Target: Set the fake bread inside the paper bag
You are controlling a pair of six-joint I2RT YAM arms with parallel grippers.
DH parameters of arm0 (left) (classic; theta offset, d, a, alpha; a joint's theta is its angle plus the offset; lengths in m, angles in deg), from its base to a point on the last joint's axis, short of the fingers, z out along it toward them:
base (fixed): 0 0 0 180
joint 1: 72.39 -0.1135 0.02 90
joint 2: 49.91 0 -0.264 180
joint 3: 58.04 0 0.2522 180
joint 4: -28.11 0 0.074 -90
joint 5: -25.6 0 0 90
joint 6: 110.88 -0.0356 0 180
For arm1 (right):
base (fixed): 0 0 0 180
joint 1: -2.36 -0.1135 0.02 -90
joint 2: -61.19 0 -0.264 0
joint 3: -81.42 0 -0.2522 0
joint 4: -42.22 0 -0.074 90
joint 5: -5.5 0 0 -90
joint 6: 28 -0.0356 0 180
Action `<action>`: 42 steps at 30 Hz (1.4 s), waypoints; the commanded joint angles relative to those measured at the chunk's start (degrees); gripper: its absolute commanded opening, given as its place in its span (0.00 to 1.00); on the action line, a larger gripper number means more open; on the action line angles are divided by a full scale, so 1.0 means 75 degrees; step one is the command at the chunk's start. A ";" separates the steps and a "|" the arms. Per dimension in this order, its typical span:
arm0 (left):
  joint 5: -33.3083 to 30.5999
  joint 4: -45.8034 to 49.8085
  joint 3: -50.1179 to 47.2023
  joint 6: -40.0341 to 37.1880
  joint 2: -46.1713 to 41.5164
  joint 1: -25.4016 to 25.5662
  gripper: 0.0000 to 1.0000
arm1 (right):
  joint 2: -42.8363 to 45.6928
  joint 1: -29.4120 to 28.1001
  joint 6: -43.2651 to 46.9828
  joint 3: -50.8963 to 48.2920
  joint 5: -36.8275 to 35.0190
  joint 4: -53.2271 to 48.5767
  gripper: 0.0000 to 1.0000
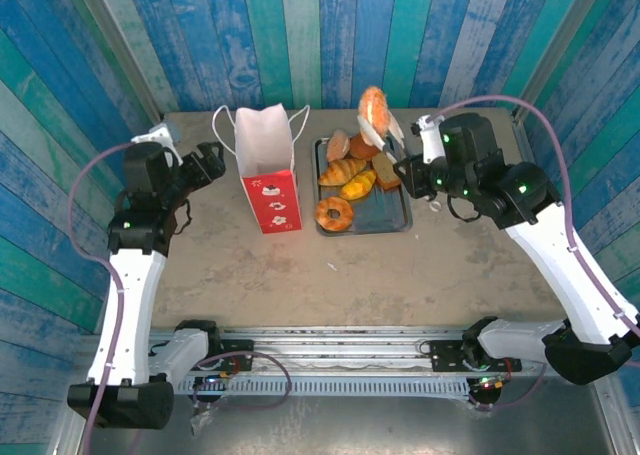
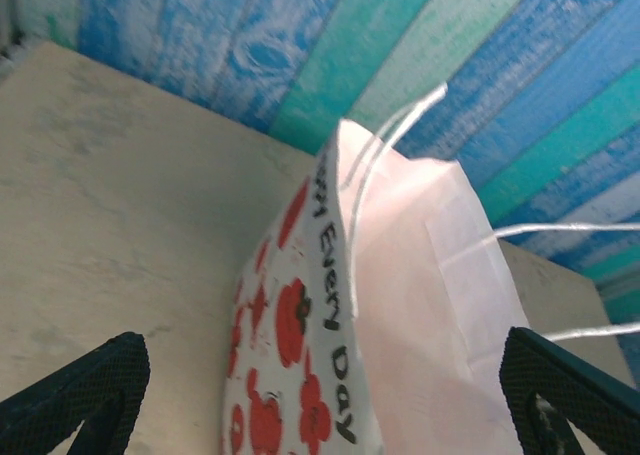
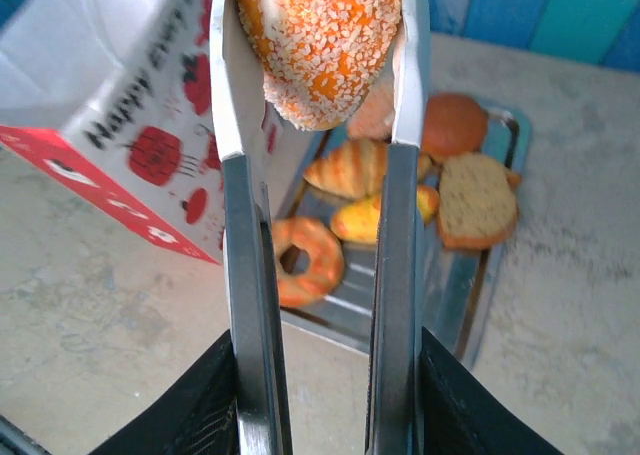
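Observation:
The paper bag (image 1: 268, 165) stands upright left of the tray, white above and red below, its mouth open. My right gripper (image 1: 412, 170) is shut on thin metal tongs (image 1: 385, 140), which pinch an orange seeded bun (image 1: 374, 105) above the tray's far end. In the right wrist view both black fingers (image 3: 455, 405) press the tong arms (image 3: 245, 225), with the bun (image 3: 322, 45) at their tips and the bag (image 3: 140, 95) to the left. Other fake bread lies on the tray: a croissant (image 1: 342, 171) and a ring donut (image 1: 333, 213). My left gripper (image 1: 208, 163) is open beside the bag (image 2: 400, 275).
The flat grey metal tray (image 1: 405, 220) lies right of the bag and also holds a yellow roll (image 1: 358, 186) and a brown slice (image 1: 386, 170). Blue and teal plank walls close in the table on three sides. Bare tabletop (image 1: 330, 275) stretches toward the near edge.

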 commanded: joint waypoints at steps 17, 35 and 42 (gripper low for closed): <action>0.2135 -0.1949 -0.1061 0.0938 0.1035 -0.0218 0.81 | -0.3056 -0.1924 0.1232 0.3333 -0.0028 0.0264 0.35; 0.2196 -0.2097 -0.1356 0.0890 0.1265 -0.0219 0.37 | -0.4958 -0.1955 0.1465 0.4988 0.0266 -0.1502 0.36; 0.2185 -0.2121 -0.1391 0.0841 0.1265 -0.0221 0.29 | -0.5217 -0.1935 0.1241 0.5153 0.0749 -0.1960 0.36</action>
